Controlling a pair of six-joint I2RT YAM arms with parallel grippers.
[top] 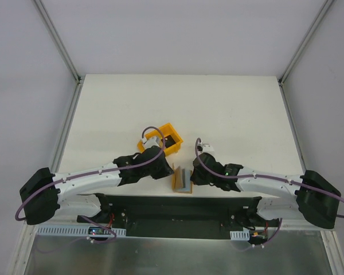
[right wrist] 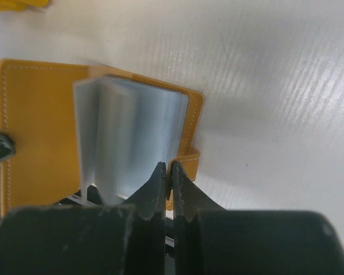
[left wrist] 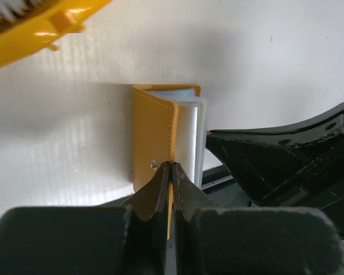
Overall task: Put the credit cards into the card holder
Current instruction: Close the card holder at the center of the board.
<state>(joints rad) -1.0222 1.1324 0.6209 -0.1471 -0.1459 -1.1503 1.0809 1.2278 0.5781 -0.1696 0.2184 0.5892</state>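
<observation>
The card holder (top: pixel 182 179) lies open on its back near the table's front, between the two arms. Its orange-tan covers spread apart and pale grey pockets (right wrist: pixel 132 132) fan out inside. My left gripper (left wrist: pixel 171 166) is shut on the edge of one cover (left wrist: pixel 153 132), just beside the small snap stud. My right gripper (right wrist: pixel 168 167) is shut on the other cover's edge, at the little snap tab (right wrist: pixel 186 160). In the top view the left gripper (top: pixel 168 172) and the right gripper (top: pixel 194 176) flank the holder. No credit cards are clearly visible.
A yellow-orange plastic bin (top: pixel 159 139) sits just behind the left gripper, with something dark inside; its rim (left wrist: pixel 40 28) shows at the top of the left wrist view. The black base rail (top: pixel 178 203) runs close in front of the holder.
</observation>
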